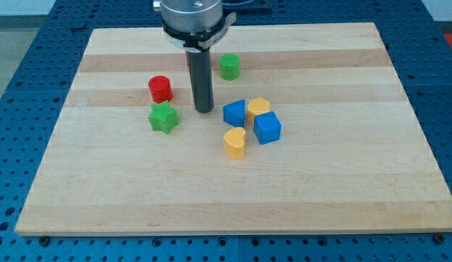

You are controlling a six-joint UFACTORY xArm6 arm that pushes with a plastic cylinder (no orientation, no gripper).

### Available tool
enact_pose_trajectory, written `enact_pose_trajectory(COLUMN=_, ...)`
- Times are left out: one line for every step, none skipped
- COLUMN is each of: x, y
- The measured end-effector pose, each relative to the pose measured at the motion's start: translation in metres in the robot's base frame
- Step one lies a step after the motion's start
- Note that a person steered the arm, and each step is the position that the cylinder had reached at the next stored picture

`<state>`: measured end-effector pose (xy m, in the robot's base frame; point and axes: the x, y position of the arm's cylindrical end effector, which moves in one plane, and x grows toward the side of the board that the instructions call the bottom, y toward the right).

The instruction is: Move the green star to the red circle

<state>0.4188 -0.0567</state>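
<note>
Pushing from here, my tip (204, 110), right of the green star (164, 117), a plain rod without jaws, could slide it past the red circle (160, 89).

The whole desk (233, 196) is seen from above its near edge, at moderate distance, looking obliquely down.

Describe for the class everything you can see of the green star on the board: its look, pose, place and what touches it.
The green star is a small, chunky block with a ridged, star-shaped outline, plain green and plastic-looking. It lies flat on the wooden board, left of centre, star face up. The red circle stands just above it in the view, very close; whether they touch cannot be told. My tip is to the view's right of it, apart, with a gap of bare wood between.
</note>
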Motion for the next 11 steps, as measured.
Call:
enact_pose_trajectory(x=0.026, y=-0.009)
enact_pose_trajectory(x=0.051, y=-0.022)
enact_pose_trajectory(x=0.072, y=-0.04)
enact_pose_trajectory(x=0.069, y=-0.05)
enact_pose_trajectory(x=0.057, y=-0.05)
enact_pose_trajectory(x=0.049, y=-0.052)
enact_pose_trajectory(x=0.042, y=-0.056)
enact_pose_trajectory(x=0.036, y=-0.058)
enact_pose_trajectory(x=0.025, y=-0.064)
enact_pose_trajectory(x=0.015, y=-0.082)
enact_pose_trajectory(x=0.006, y=-0.099)
